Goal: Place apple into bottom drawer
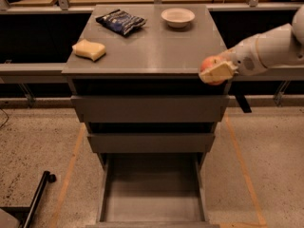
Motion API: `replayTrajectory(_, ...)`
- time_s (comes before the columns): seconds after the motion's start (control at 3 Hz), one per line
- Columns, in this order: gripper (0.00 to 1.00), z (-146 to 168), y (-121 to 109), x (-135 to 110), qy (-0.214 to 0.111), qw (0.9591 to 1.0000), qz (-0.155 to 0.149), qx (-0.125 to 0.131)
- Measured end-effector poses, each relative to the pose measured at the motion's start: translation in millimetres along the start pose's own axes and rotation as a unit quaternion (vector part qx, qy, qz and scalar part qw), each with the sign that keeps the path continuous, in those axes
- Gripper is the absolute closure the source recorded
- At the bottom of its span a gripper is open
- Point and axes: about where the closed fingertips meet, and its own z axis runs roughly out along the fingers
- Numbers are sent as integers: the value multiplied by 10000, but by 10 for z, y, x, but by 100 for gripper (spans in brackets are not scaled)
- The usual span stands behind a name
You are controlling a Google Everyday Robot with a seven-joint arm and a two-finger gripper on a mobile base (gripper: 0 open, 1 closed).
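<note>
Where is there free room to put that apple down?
The open bottom drawer has a wholly bare floor. On the cabinet top, a wide free patch lies between sponge, bowl and front edge. The back is busier: chip bag beside bowl. The gripper holds the apple at the front right corner.

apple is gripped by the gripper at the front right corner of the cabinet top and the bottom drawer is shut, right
Not quite: the bottom drawer is pulled open, not shut, as the camera view shows. The rest is right: the gripper has the apple between its jaws at the front right corner of the cabinet top.
</note>
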Motion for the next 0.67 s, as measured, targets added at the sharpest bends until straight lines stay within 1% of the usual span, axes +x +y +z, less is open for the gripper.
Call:
replayTrajectory(0.33, 100, 47, 78, 140, 111, 9999, 61, -79)
replayTrajectory(0.67, 100, 46, 77, 136, 107, 9999, 59, -78)
